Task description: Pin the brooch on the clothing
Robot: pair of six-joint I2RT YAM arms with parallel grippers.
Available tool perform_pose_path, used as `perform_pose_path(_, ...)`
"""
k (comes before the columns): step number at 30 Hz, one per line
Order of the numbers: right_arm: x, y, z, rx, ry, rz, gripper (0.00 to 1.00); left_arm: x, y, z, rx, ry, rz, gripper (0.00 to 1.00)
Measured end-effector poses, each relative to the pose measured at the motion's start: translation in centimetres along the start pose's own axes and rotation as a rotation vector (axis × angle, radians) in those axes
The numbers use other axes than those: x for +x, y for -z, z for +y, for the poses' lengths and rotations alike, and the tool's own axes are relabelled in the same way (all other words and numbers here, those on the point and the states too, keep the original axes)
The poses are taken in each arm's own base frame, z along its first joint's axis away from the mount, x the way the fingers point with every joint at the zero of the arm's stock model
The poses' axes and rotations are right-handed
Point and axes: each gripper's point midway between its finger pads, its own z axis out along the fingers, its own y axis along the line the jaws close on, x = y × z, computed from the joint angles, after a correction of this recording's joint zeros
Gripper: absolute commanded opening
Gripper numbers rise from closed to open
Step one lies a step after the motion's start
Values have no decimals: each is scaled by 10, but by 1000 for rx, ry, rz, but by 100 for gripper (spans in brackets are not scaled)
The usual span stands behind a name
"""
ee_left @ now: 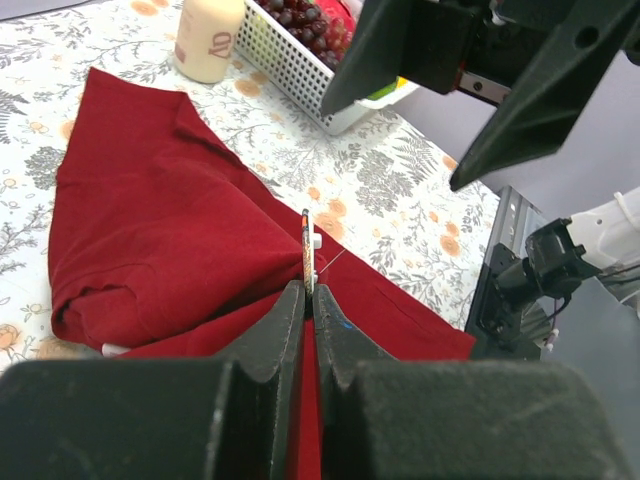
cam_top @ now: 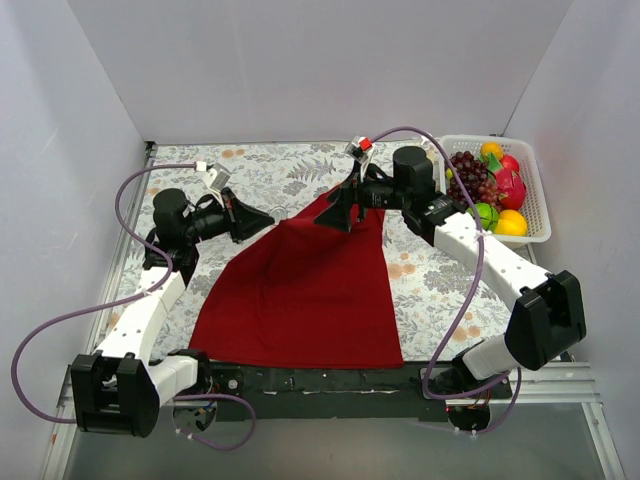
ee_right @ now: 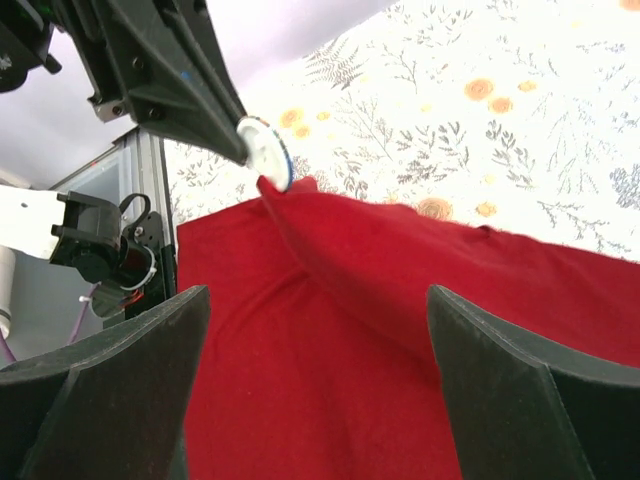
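Two grippers, two different states. My left gripper (ee_left: pixel 309 292) is clamped tight on the brooch (ee_left: pixel 307 248), which stands edge-on between my fingertips in the left wrist view. From my right wrist camera the brooch shows as a small pale disc with a bluish rim, up at eleven o'clock. A ridge of the clothing (cam_top: pixel 300 290) rises from the table to meet it, and the dark red cloth touches the disc's lower edge. Whether the pin has gone through the cloth I cannot tell.

My right gripper (ee_right: pixel 318 290) is spread wide with nothing between its jaws. It hangs over the clothing, facing the left gripper's tips, near them but apart.

Seen from the top camera, the clothing lies in the middle of the floral tablecloth (cam_top: pixel 440 280), broad toward my bases and narrowing to a point at twelve o'clock. My right gripper hovers at that point, and my left gripper is at the cloth's ten o'clock edge. A white basket (cam_top: pixel 538 190) sits at two o'clock from the clothing, holding dark grapes (cam_top: pixel 468 175) and other coloured fruit. A cream bottle (ee_left: pixel 208 38) stands upright just beside the basket.
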Motion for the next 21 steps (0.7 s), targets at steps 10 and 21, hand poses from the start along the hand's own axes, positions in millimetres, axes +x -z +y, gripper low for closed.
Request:
perform_pose_path(10,-19,-7,17,-46,74,-13,96,4,12,-25,48,-4,4,0)
perform_pose_path(21,-8,-34,48,-169,118,30,98,7,13,-33,81,26,22,0)
